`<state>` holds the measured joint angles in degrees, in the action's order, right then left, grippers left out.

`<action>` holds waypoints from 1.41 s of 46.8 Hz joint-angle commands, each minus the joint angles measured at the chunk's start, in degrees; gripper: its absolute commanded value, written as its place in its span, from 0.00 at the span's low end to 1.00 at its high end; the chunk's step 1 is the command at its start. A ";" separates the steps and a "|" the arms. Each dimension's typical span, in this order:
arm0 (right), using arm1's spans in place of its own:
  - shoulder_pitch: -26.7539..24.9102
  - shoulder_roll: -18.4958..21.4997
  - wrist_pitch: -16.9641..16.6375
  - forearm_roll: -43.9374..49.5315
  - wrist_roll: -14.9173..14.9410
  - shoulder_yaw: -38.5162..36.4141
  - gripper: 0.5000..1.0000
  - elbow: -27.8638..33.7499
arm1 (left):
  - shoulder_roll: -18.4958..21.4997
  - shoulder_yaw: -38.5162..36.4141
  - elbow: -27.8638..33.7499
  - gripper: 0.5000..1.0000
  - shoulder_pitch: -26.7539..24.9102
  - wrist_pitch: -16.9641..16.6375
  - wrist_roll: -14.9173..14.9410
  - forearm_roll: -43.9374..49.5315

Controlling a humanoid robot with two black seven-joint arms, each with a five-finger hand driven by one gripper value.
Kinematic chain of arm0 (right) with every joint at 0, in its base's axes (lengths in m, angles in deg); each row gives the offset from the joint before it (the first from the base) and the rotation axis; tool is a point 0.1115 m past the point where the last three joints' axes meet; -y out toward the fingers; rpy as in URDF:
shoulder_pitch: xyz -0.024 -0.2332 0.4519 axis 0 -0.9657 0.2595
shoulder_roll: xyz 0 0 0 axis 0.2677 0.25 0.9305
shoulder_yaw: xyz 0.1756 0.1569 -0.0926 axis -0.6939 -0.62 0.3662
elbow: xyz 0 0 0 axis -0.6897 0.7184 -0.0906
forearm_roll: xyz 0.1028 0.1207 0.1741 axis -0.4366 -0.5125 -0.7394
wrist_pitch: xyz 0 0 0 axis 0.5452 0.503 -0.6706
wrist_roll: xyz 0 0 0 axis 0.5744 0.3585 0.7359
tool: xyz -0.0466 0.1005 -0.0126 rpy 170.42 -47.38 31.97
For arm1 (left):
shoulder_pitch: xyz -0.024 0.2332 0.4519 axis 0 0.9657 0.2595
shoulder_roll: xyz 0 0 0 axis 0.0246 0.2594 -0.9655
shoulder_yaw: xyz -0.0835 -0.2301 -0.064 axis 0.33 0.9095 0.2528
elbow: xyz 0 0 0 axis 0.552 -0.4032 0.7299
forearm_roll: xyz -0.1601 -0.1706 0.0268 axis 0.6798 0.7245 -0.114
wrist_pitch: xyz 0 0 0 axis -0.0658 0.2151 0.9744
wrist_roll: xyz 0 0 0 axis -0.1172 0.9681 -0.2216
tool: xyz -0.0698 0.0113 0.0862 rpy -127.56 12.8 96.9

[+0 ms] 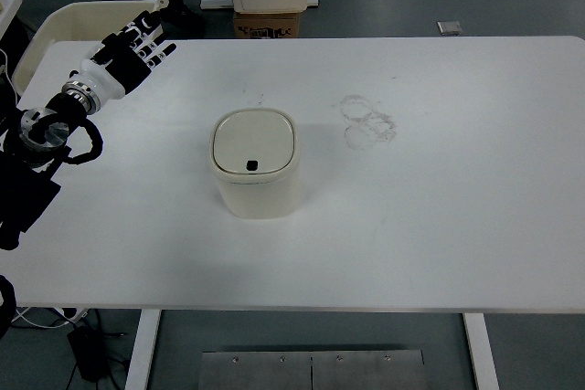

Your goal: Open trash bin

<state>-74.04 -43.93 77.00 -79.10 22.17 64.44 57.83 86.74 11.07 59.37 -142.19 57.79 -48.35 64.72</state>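
A cream trash bin (256, 163) with rounded corners stands upright near the middle of the white table (439, 207). Its lid (255, 140) is shut, with a small dark button (251, 166) at its near edge. My left hand (135, 52) hovers over the table's far left corner, well to the left of the bin, fingers spread and holding nothing. My right arm is out of view.
A cream plastic tub (64, 25) stands behind the table's far left corner, close to my left hand. A cardboard box (268, 25) and a white unit sit on the floor beyond the far edge. Faint ring marks (367, 121) lie right of the bin.
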 commanded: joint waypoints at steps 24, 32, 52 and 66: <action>0.01 0.00 0.00 0.00 0.00 0.04 0.99 0.00 | 19.22 -11.34 25.54 1.00 -3.43 -8.16 0.68 -1.69; 0.01 0.00 0.00 0.00 0.00 -0.05 0.99 0.00 | 24.76 -19.86 29.50 1.00 -9.32 -4.21 2.27 -6.34; 0.01 0.00 0.00 0.00 0.00 0.04 0.99 0.00 | 30.74 -30.15 37.31 1.00 -18.37 6.16 2.44 -11.19; 0.01 0.00 0.00 0.00 0.00 0.04 0.99 0.00 | 33.46 -37.44 47.86 1.00 -22.07 6.87 2.70 -11.36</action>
<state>-74.03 -43.93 77.01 -79.10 22.17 64.45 57.83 119.98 -24.86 105.65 -163.43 64.86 -45.69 53.42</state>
